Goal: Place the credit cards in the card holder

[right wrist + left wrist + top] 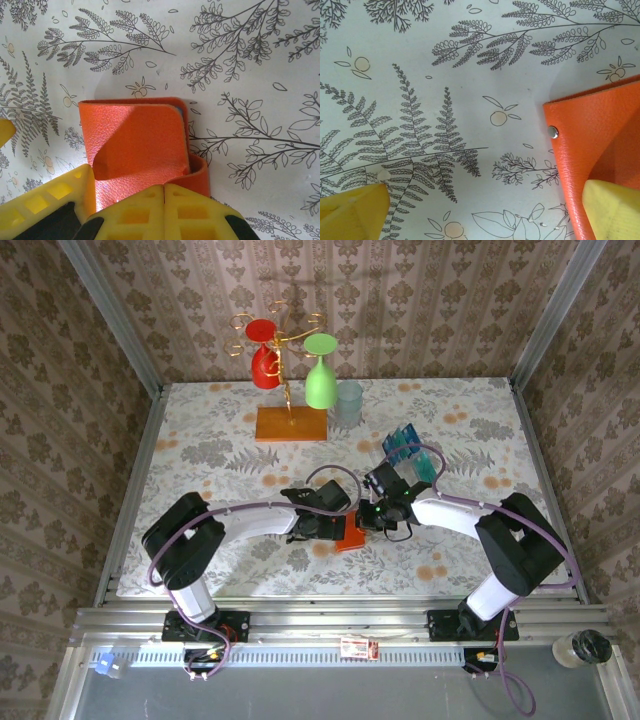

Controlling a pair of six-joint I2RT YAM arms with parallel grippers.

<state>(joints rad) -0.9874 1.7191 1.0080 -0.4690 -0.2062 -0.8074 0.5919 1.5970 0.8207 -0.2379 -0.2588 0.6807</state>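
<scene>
The orange card holder (pixel 351 536) lies folded on the patterned cloth near the front middle, between both arms. In the right wrist view the card holder (pixel 135 140) has its top flap slightly lifted, with a bluish edge peeking out at the far corner. My right gripper (pixel 164 189) is shut, its fingers pressed together right at the holder's near fold. My left gripper (pixel 485 187) stands wide open, one finger (pixel 355 210) over the cloth and the other over the holder's orange corner (pixel 590 130). Blue and teal credit cards (pixel 408 451) stand in a clear rack behind the right arm.
A gold stand on an orange wooden base (pixel 291 424) holds a red glass (pixel 264 358) and a green glass (pixel 320 378) at the back. A clear cup (pixel 349 402) sits beside it. Metal rails edge the table front, with a capped bottle (pixel 582 648) at the right.
</scene>
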